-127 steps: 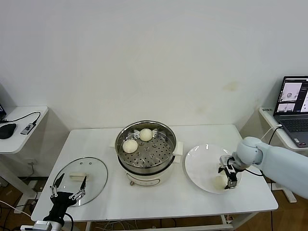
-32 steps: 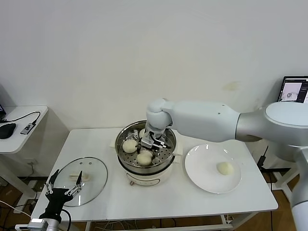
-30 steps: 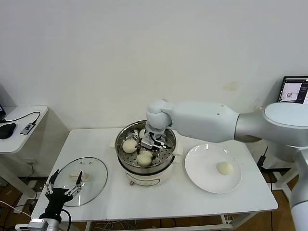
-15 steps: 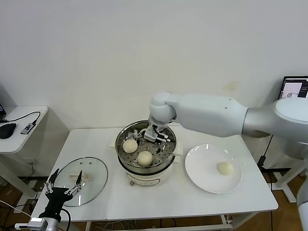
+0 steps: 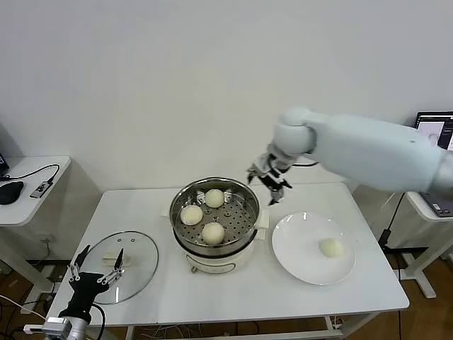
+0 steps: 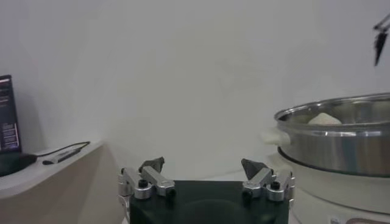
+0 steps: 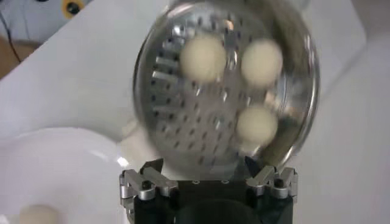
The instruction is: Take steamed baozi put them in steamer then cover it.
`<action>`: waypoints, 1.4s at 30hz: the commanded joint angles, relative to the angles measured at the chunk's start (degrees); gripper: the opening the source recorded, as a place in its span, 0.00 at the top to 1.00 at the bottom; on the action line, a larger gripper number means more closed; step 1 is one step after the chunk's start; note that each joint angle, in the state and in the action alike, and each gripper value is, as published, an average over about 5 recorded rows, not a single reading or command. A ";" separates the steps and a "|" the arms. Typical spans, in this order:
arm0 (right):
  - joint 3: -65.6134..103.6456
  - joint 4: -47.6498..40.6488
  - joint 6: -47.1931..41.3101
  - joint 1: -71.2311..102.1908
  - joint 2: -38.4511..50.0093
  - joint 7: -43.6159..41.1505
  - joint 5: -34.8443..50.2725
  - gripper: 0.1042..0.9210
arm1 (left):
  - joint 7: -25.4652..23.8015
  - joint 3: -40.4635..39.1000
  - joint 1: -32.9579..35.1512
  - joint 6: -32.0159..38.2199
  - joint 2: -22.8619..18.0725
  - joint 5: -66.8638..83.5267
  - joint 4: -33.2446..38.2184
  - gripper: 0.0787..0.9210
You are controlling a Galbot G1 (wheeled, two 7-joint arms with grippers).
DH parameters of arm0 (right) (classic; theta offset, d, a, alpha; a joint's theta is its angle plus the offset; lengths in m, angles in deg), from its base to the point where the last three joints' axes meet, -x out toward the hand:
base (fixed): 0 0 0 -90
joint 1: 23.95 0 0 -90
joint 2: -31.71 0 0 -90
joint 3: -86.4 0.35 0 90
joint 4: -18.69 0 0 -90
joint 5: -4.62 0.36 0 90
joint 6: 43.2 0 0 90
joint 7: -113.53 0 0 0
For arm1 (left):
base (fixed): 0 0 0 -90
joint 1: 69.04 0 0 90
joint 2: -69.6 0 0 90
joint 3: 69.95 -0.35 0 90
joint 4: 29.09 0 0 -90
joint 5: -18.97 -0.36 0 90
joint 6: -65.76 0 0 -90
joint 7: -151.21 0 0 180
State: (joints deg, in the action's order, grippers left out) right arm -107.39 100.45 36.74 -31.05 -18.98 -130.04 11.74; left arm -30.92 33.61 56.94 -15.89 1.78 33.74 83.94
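The steamer (image 5: 216,244) stands mid-table with three baozi on its perforated tray: one at the back (image 5: 214,198), one at the left (image 5: 191,214), one at the front (image 5: 213,232). They also show in the right wrist view (image 7: 204,58). A fourth baozi (image 5: 330,247) lies on the white plate (image 5: 297,258). My right gripper (image 5: 267,177) is open and empty, raised above the steamer's right rim. The glass cover (image 5: 141,255) with its cream handle (image 5: 112,259) lies flat on the table's left. My left gripper (image 5: 97,273) is open, raised near the cover's front edge.
A side table with a mouse and cable (image 5: 28,185) stands at the far left. A laptop (image 5: 439,134) sits on a stand at the far right. The wall is close behind the table.
My right gripper carried a baozi from the plate into the steamer, let it go at the front of the tray, then rose and moved right, out of the pot. The left arm barely moved.
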 commanded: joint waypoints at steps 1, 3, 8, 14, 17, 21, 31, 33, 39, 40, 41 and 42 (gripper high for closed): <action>3.48 2.42 -7.63 7.34 18.84 -0.79 -4.56 0.12 | -0.03 -0.39 -0.10 0.03 0.29 -0.02 -0.22 0.12; 5.39 1.80 -6.86 10.87 20.63 -0.54 -6.28 0.12 | -0.03 -0.68 -0.29 0.01 0.43 -0.10 -0.45 0.12; 12.85 -0.20 -5.59 20.22 22.54 -0.03 -9.93 0.12 | -0.04 -1.32 -0.92 -0.30 0.48 -0.31 -0.73 0.12; 20.44 -3.02 -5.08 30.30 21.64 0.54 -13.16 0.12 | -0.12 -1.69 -0.94 -0.44 0.17 -0.72 -0.94 0.12; 23.26 -4.06 -5.15 34.74 20.56 0.70 -14.43 0.12 | -0.16 -1.57 -0.74 -0.46 0.09 -0.77 -0.88 0.12; 25.67 -4.94 -5.53 38.91 19.51 0.86 -15.62 0.12 | -0.17 -1.25 -0.47 -0.52 0.07 -0.76 -0.81 0.12; 29.36 -8.60 -4.60 42.98 15.91 2.22 -18.09 0.12 | -0.21 -0.64 -0.01 -0.51 -0.10 -0.74 -0.71 0.12; 30.29 -9.43 -4.40 43.41 14.84 2.51 -18.77 0.12 | -0.22 -0.55 0.05 -0.48 -0.19 -0.81 -0.67 0.12; 32.05 -11.59 -4.05 44.13 12.25 3.19 -20.51 0.12 | -0.23 -0.42 0.13 -0.39 -0.30 -1.02 -0.73 0.12; 32.23 -12.00 -3.92 44.07 11.93 3.26 -20.84 0.12 | -0.23 -0.39 0.12 -0.40 -0.30 -1.02 -0.75 0.12; 32.37 -12.36 -3.83 43.97 11.65 3.30 -21.09 0.12 | -0.23 -0.38 0.10 -0.41 -0.29 -1.01 -0.76 0.12; 32.46 -12.65 -3.77 43.87 11.47 3.32 -21.23 0.12 | -0.23 -0.36 0.09 -0.42 -0.29 -1.00 -0.77 0.12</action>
State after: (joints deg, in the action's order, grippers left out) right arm -78.19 90.84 32.63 9.89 -4.88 -127.14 -6.80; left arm -31.14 33.24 57.06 -16.32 1.47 32.80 83.26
